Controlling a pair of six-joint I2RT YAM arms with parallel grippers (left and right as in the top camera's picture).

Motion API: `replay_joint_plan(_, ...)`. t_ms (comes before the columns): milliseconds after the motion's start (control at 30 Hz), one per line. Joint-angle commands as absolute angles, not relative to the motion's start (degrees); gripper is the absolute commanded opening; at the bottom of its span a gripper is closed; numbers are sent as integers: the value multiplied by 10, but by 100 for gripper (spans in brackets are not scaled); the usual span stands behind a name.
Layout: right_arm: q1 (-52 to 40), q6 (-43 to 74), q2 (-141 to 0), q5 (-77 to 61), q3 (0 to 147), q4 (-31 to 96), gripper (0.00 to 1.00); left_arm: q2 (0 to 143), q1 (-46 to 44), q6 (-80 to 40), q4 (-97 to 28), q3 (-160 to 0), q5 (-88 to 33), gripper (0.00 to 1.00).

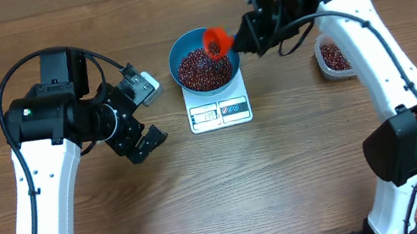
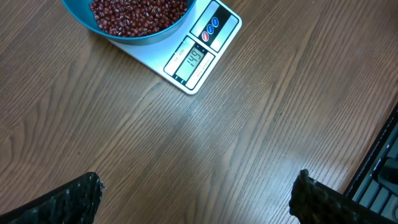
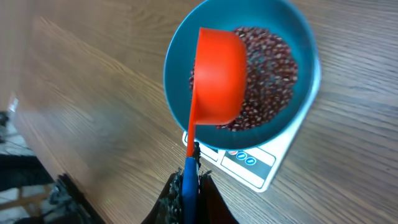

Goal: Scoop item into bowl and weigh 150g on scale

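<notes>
Over the blue bowl (image 1: 175, 58) of beans (image 1: 200, 71) on the scale (image 1: 221, 113), the right gripper (image 1: 250, 36) pinches the handle of the red scoop (image 1: 218, 42), whose cup hides some beans; the left gripper (image 1: 147, 112) hangs spread wide beside the scale; a clear tub (image 1: 334, 56) of beans sits partly hidden by the right arm (image 1: 365, 29)

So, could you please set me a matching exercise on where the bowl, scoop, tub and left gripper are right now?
1 blue bowl
2 red scoop
3 clear tub
4 left gripper

A held by the right gripper, tilted above the bowl
B open over the wooden table
C on the white scale, holding beans
D beside the right arm

Pairs: 1-C, 2-A, 3-D, 4-B
</notes>
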State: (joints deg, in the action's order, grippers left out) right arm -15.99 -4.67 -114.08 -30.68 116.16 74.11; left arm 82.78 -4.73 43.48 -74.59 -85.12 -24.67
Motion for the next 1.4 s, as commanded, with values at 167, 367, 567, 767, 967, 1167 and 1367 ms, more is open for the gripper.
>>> replay_joint_plan(167,-176,-47,-1143,-274,1167,727,4,821,-45,431,-745,-863,-249,100)
replay_joint_plan(367,-176,-57,-1145,-269,1161,735,4,821,-45,431,-745,-863,-249,100)
replay_joint_plan(567,-179,-62,-1147,-257,1161,724,4,821,-45,431,-745,-863,-249,100)
replay_joint_plan(767,-183,-40,-1152,-273,1161,710,4,821,-45,431,-745,-863,-249,100)
replay_joint_plan(967,-184,-32,-1156,-265,1161,715,4,821,-45,431,-745,-863,-249,99)
replay_joint_plan(1167,-192,-34,-1156,-242,1161,712,4,821,-45,431,-745,-863,-249,100)
replay_joint_plan(1367,-207,-12,-1159,-248,1159,696,4,821,-45,431,-745,-863,-249,99)
